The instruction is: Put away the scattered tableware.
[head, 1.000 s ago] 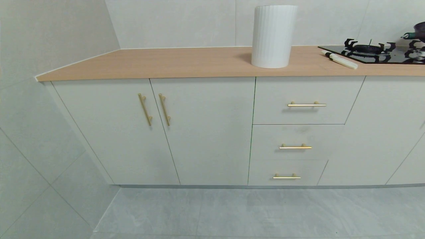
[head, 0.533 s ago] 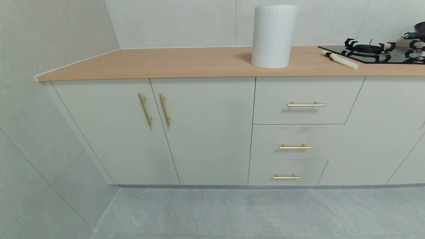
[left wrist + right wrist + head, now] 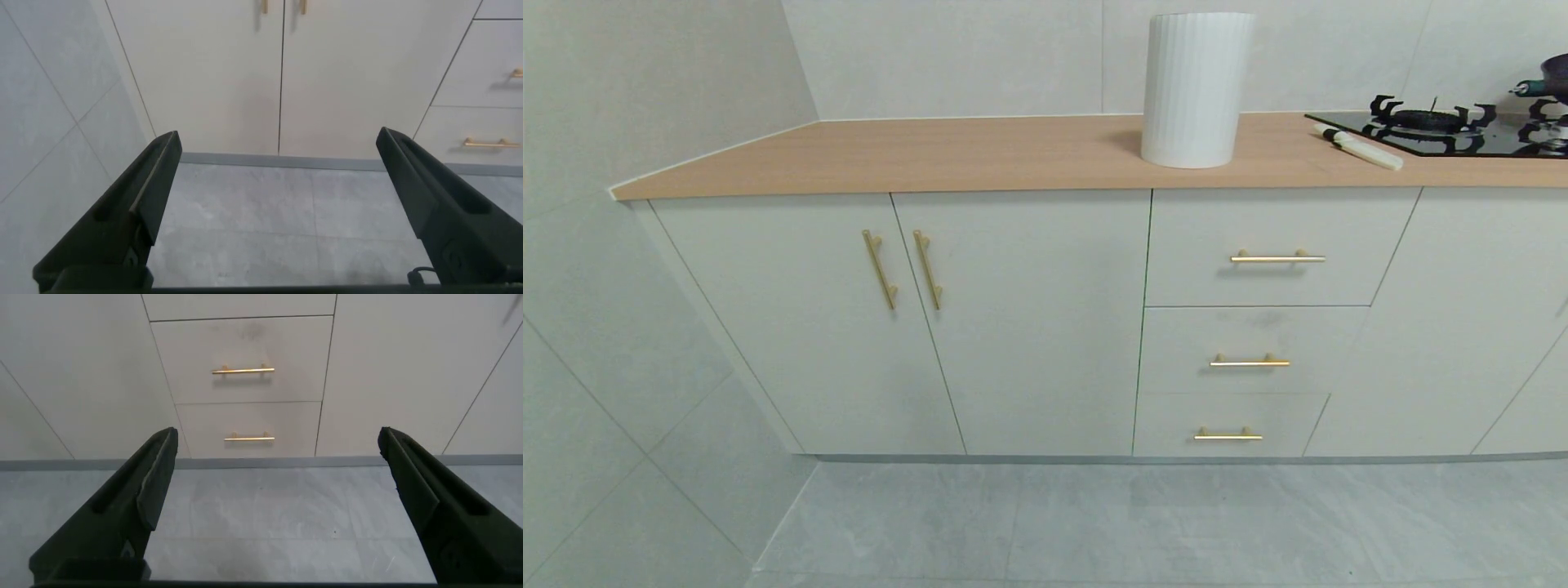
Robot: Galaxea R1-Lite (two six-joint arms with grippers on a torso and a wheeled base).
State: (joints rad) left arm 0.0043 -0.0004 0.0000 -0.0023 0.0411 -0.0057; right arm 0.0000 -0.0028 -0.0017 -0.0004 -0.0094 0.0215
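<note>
A knife with a cream handle lies on the wooden counter, beside the black gas hob. A tall white ribbed cylinder stands on the counter left of the knife. My left gripper is open and hangs low above the grey floor, facing the double cabinet doors. My right gripper is open too, also low, facing the lower drawers. Neither holds anything.
Under the counter are two doors with gold handles and three drawers with gold handles. A tiled wall closes off the left side. A dark pan sits at the far right on the hob. Grey floor tiles lie in front.
</note>
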